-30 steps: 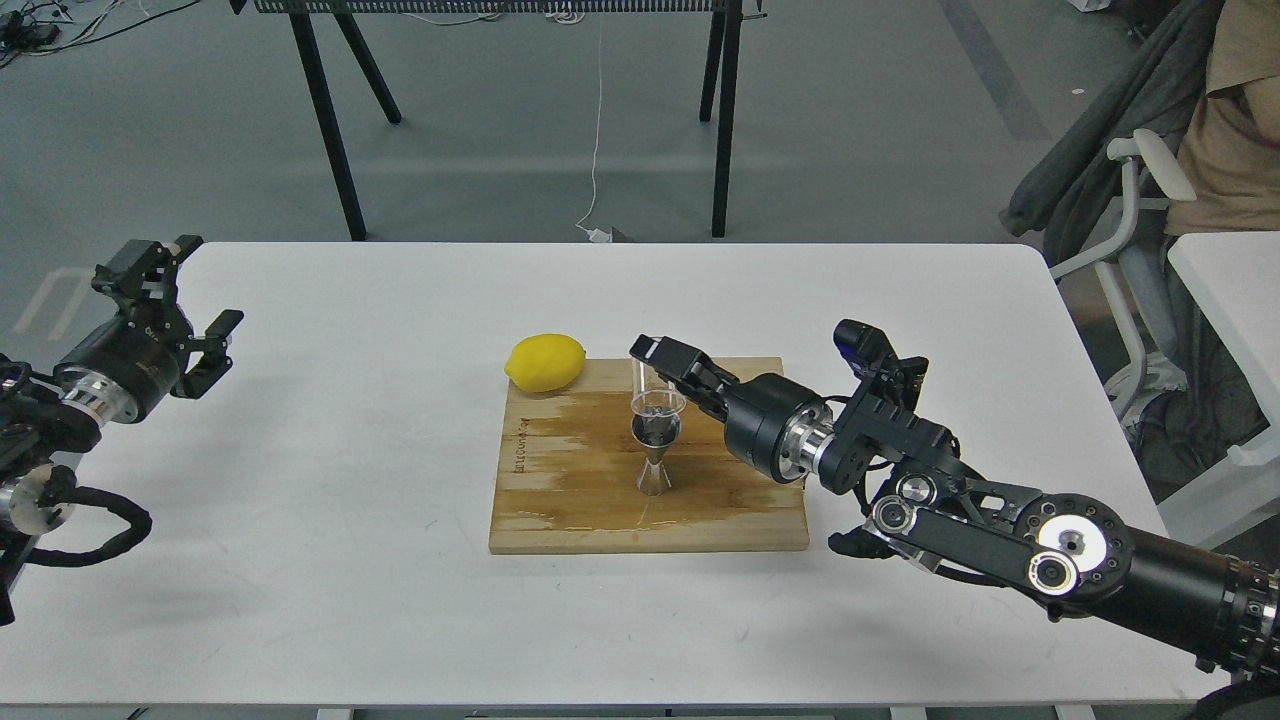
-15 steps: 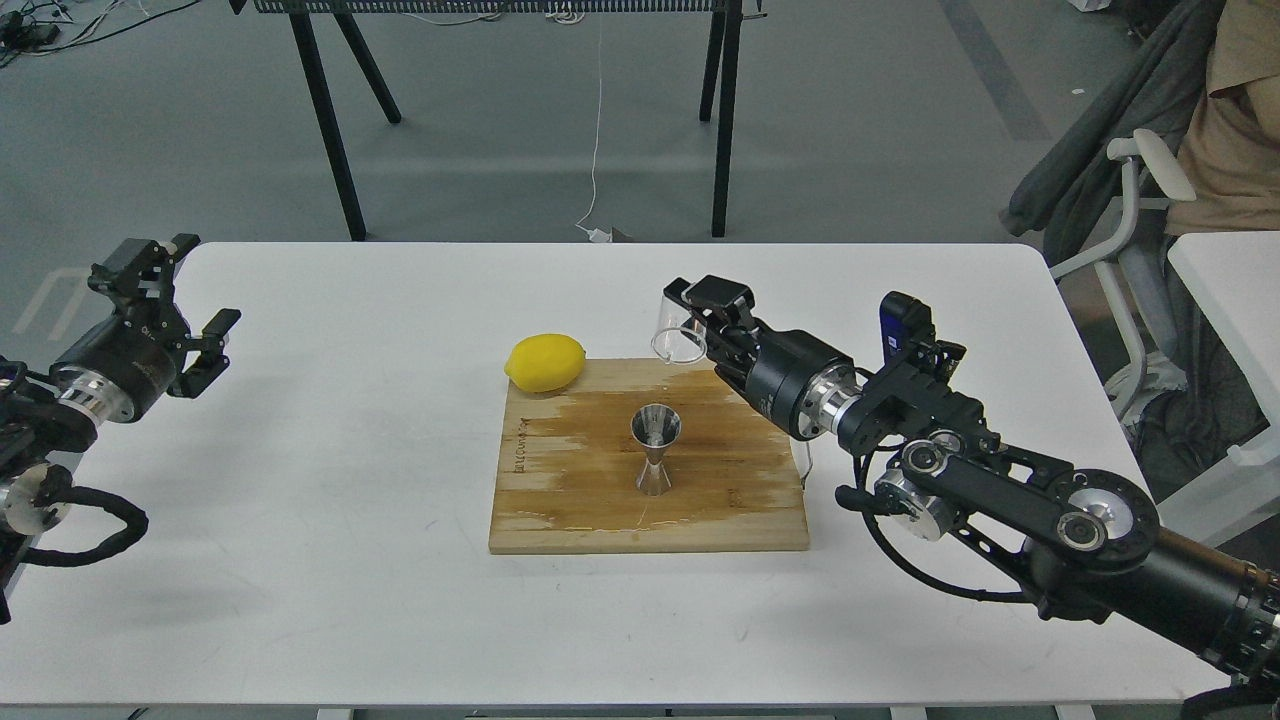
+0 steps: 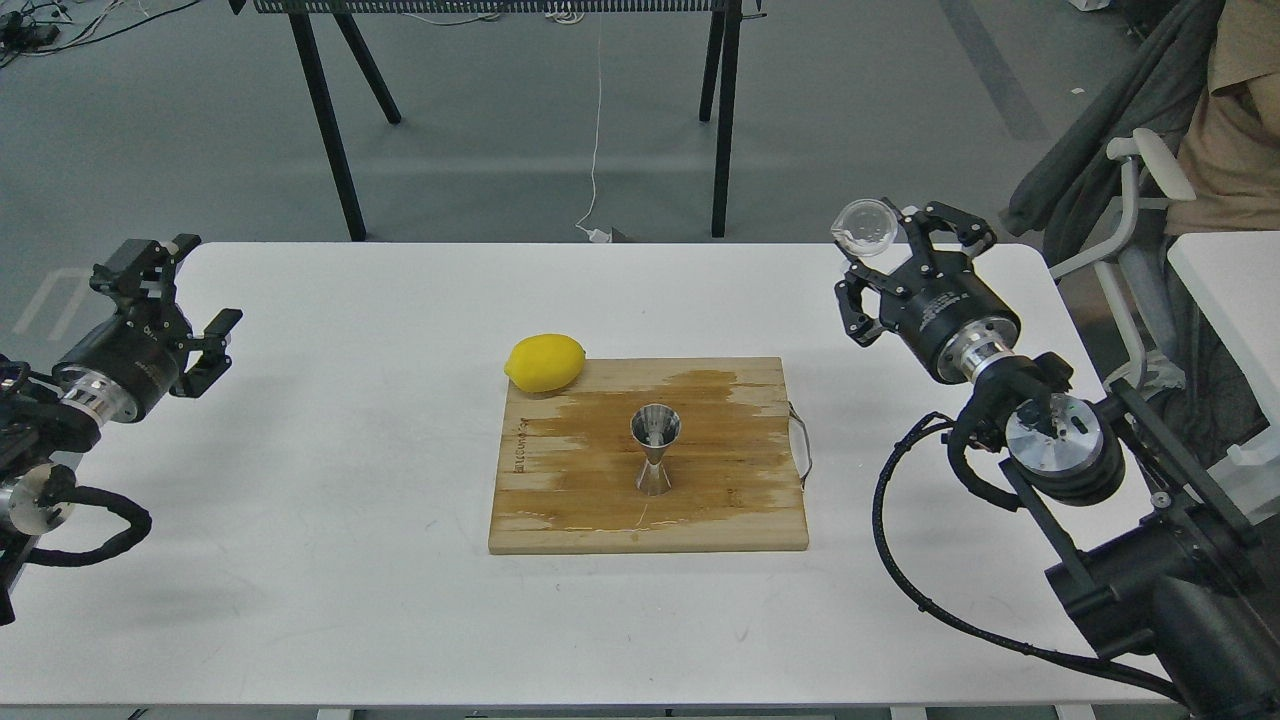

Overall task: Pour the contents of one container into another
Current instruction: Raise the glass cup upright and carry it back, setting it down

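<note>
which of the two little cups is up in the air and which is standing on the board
The clear glass cup is aloft, held in the right gripper. The steel jigger stands upright on the wooden board.

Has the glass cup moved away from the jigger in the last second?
Yes. The glass cup, held by the right gripper, went from directly over the jigger up and right, past the cutting board's right edge.

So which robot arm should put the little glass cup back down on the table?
The right one. Its gripper already holds the glass cup above the table's far right. The left gripper is open and far away.
</note>
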You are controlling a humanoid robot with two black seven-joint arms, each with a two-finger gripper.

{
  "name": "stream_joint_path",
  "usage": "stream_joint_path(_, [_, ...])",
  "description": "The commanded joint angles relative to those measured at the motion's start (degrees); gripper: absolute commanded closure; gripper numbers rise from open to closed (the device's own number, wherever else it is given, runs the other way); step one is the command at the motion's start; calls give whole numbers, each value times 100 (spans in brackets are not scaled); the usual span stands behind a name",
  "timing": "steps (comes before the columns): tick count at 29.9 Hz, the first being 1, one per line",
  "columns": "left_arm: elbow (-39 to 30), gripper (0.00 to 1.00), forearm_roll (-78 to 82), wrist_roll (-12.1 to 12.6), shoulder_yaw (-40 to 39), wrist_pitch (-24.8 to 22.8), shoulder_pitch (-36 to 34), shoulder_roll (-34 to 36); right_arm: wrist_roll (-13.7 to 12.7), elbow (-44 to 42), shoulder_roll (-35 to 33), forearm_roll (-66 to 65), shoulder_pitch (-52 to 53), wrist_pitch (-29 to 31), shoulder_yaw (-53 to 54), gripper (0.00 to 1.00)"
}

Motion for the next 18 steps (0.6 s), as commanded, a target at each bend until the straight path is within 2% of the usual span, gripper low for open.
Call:
stream_joint_path(1, [0,2,-13,0,-8,0,0,0,-2,-312,117,684,-540,0,649,60])
stream_joint_path(9, [0,2,-22,0,-26,0,0,26,-11,-1261,117,1266,-805,18,817,59])
stream_joint_path(18, [0,2,-22,0,-26,0,9,26,-11,-1772,319,1266,-770,0,729,59])
